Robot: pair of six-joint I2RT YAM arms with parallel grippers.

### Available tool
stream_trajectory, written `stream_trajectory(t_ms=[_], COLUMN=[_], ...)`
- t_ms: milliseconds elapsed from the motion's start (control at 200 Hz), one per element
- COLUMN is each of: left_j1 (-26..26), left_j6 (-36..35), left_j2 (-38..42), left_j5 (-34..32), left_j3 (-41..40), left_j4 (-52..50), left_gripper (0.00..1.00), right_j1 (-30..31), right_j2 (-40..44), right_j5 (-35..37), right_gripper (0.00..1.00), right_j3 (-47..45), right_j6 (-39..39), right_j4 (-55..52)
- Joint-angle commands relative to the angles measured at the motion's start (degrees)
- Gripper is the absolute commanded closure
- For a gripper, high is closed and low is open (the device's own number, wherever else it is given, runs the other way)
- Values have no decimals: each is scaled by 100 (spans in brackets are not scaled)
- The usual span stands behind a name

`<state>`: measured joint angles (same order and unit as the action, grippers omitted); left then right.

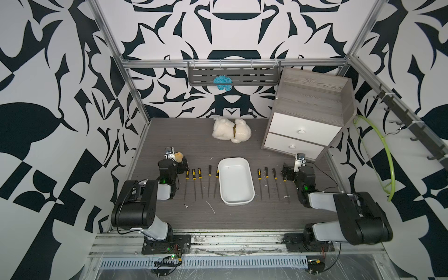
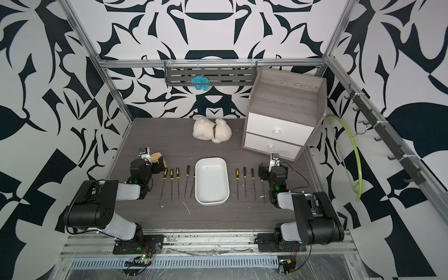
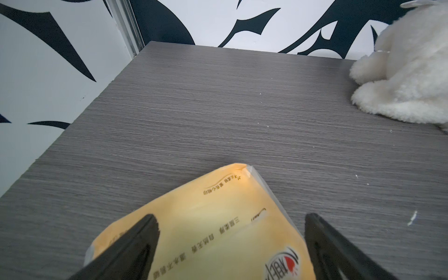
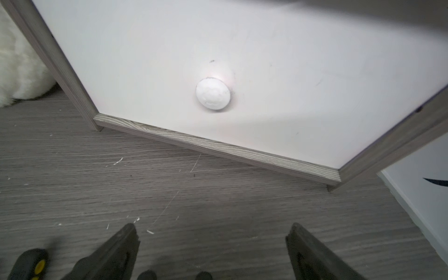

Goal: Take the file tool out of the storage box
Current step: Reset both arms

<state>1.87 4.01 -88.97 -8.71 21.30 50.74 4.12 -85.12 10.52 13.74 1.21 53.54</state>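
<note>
open table (image 1: pixel 242 218) fronts the storage box (image 1: pixel 236 181); files (image 1: pixel 267 181) flank both long rims. white, shallow, round-cornered. left gripper (image 3: pixel 230 220), right gripper (image 4: pixel 211 230): both gape wide, holding nothing.

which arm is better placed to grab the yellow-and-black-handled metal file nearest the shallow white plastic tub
Likely left: the file lies on the tub's left side, nearer the open left gripper than the right gripper.
</note>
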Motion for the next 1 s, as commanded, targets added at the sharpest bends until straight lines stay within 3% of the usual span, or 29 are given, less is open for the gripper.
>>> stream_trajectory(t_ms=[0, 35, 155, 995], left_j1=[-20, -20, -20, -20], left_j6=[-33, -33, -34, -32], left_j2=[64, 72, 73, 74], left_j5=[63, 62, 62, 62], left_j3=[32, 31, 32, 39], left_j4=[-42, -42, -46, -40], left_gripper=[1, 1, 1, 1], right_j1=[-1, -102, -109, -105], right_j2=[-370, -244, -349, -375], right_j5=[207, 120, 119, 117], right_gripper=[1, 1, 1, 1], right_j3=[246, 483, 714, 684], right_j6=[-66, 89, 74, 55], right_j4=[601, -121, -391, -286])
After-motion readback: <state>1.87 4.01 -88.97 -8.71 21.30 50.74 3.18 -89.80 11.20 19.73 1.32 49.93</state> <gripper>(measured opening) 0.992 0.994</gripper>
